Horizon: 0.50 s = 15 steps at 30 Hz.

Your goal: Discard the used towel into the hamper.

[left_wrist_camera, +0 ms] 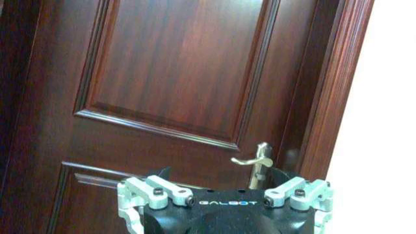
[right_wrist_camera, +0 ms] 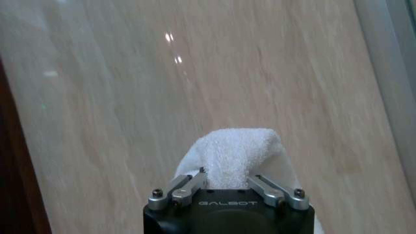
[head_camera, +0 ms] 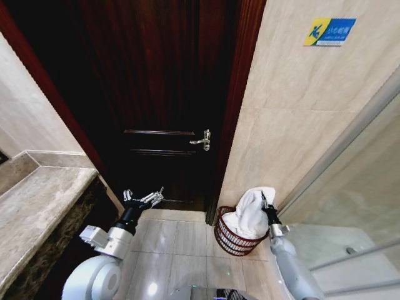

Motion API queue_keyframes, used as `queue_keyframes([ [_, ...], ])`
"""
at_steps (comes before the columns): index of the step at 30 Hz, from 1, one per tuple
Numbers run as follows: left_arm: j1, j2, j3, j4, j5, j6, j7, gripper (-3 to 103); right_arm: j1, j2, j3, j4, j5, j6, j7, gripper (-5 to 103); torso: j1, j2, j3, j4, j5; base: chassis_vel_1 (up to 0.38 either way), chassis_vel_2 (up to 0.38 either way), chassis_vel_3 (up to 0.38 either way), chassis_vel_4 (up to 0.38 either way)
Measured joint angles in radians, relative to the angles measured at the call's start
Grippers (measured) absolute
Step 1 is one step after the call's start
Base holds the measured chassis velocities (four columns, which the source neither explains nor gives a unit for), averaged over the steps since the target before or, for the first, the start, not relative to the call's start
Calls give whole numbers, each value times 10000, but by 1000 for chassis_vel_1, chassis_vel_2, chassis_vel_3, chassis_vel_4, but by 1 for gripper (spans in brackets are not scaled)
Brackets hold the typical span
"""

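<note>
— Where's the hamper (head_camera: 236,237)?
— On the floor (head_camera: 172,240), right of the door (head_camera: 156,94), against the wall (head_camera: 294,106).
— And the towel (head_camera: 250,212)?
— In the hamper, its top rising above the rim; the right gripper (head_camera: 264,201) is at its right side.
— The left gripper (head_camera: 142,199)?
— Left of the hamper, well apart, before the door, with the counter (head_camera: 31,212) on its left.

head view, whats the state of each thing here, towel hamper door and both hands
towel: white, bunched, draped over the hamper rim, top end held up
hamper: upright on the floor by the wall
door: closed
right hand: shut on towel
left hand: open, empty, raised toward the door
</note>
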Motion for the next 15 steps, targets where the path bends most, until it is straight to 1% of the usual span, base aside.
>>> queue_keyframes([
  [1, 0, 0, 0, 0, 0, 0, 0, 100, 153, 188, 41, -379, -306, 20, 130, 12, 0, 0, 0, -1, -6, 0, 0, 0, 0],
  [3, 0, 0, 0, 0, 0, 0, 1, 100, 316, 457, 102, -769, -574, 62, 215, 12, 0, 0, 1, 3, 8, 0, 0, 0, 0],
  [4, 0, 0, 0, 0, 0, 0, 1, 100, 316, 457, 102, -769, -574, 62, 215, 12, 0, 0, 1, 3, 8, 0, 0, 0, 0],
  [5, 0, 0, 0, 0, 0, 0, 0, 100, 308, 581, 121, -784, -623, 13, 297, 12, 1, 0, 0, 5, 8, 0, 0, 0, 0],
  [6, 0, 0, 0, 0, 0, 0, 0, 100, 188, 628, 114, -674, -668, -98, 409, 12, 0, 0, 0, 6, -3, 0, 0, 0, 0],
  [8, 0, 0, 0, 0, 0, 0, 0, 100, 75, 628, 101, -613, -732, -151, 428, 12, 0, 0, 0, 3, -4, 0, 0, 0, 0],
  [10, 0, 0, 0, 0, 0, 0, 0, 100, -124, 505, 55, -708, -879, -402, 370, 12, 0, 0, 0, -2, 4, 0, 0, 0, 0],
  [11, 0, 0, 0, 0, 0, 0, 0, 100, -127, 430, 50, -860, -853, -565, 342, 12, 0, 0, 0, -2, 0, 0, 0, 0, 0],
  [12, 0, 0, 0, 0, 0, 0, 0, 100, -127, 430, 50, -860, -853, -565, 342, 12, 0, 0, 0, -2, 0, 0, 0, 0, 0],
  [14, 0, 0, 0, 0, 0, 0, 0, 100, -74, 293, -43, -1171, -622, -990, 376, 12, -1, 0, 0, -5, 2, 0, 0, 0, 0],
  [15, 0, 0, 0, 0, 0, 0, 0, 100, -74, 293, -43, -1171, -622, -990, 376, 12, -1, 0, 0, -5, 2, 0, 0, 0, 0],
])
